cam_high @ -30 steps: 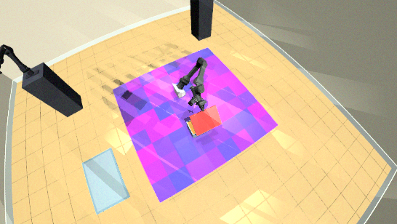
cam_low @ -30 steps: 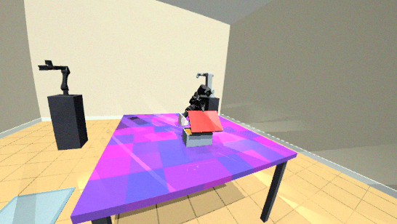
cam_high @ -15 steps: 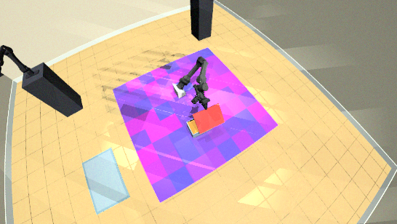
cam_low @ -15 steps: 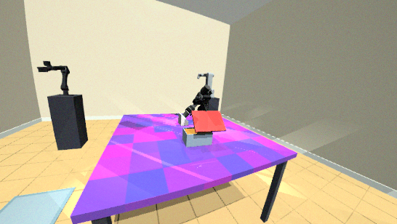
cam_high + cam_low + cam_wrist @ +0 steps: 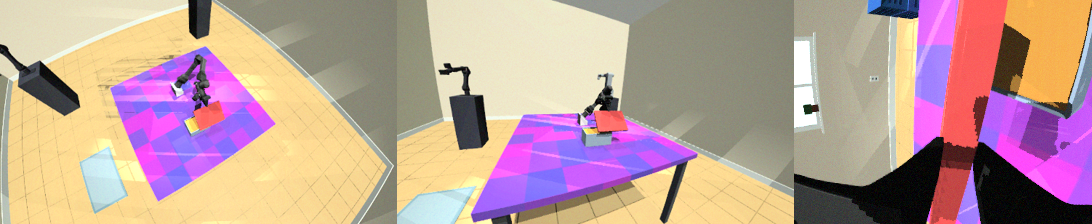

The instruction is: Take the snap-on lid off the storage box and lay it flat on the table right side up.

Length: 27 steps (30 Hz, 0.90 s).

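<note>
My gripper [image 5: 207, 104] [image 5: 958, 146] is shut on the near edge of the red lid [image 5: 210, 116] [image 5: 611, 121] [image 5: 975, 60]. The lid is off the storage box and tilted, with its red top showing in the top and exterior views. It hangs above the box's right part and reaches out past it to the right. The grey storage box [image 5: 195, 133] [image 5: 597, 140] stands upright on the table, its yellow-orange inside showing at the left. In the wrist view the lid is seen edge-on between the fingers, with the box to its right. The fingertips are mostly hidden behind the lid in the exterior view.
The table [image 5: 174, 145] [image 5: 542, 182] has a purple, pink and blue patchwork top. A white block [image 5: 177, 89] [image 5: 582, 119] is at the arm's lower end, left of the gripper. Dark pedestals [image 5: 49, 89] [image 5: 468, 121] stand off the table.
</note>
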Each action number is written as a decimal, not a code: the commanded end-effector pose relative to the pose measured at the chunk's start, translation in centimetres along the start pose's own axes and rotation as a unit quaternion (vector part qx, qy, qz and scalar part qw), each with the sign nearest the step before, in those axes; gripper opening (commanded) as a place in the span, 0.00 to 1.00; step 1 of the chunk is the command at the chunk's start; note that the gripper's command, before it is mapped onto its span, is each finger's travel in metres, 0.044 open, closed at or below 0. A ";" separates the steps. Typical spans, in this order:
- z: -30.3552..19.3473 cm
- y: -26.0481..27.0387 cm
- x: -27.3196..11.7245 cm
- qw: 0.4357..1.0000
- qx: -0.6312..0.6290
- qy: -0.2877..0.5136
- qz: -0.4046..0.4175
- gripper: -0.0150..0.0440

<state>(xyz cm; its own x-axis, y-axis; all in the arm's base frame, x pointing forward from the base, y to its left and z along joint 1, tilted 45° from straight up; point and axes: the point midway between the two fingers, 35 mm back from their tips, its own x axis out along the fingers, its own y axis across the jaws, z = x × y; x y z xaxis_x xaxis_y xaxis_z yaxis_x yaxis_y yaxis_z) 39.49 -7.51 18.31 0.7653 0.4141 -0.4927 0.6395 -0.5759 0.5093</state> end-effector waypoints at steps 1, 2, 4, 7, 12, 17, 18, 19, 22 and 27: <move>-1.0 0.4 -0.5 1.000 -0.002 -0.003 0.009 0.25; -1.2 0.4 -0.5 1.000 -0.002 -0.002 0.009 0.25; -1.6 0.4 -0.5 1.000 -0.002 -0.002 0.009 0.25; -2.2 0.4 -0.6 1.000 -0.002 -0.002 0.009 0.25; -3.2 0.3 -0.7 1.000 -0.002 -0.002 0.009 0.25; -4.2 0.2 -0.7 1.000 -0.002 -0.002 0.009 0.25; -4.4 0.2 -0.7 1.000 -0.002 -0.002 0.009 0.25; -4.6 0.2 -0.8 1.000 -0.002 -0.002 0.009 0.25; -5.2 0.1 -0.8 1.000 -0.002 -0.002 0.009 0.25; -6.2 0.1 -0.9 1.000 -0.001 -0.002 0.009 0.25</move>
<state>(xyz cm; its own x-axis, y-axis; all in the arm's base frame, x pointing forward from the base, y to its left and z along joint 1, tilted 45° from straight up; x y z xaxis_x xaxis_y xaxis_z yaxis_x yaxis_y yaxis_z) 39.25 -3.65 21.88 0.7617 0.4160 -0.4967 0.6433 -0.5767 0.5036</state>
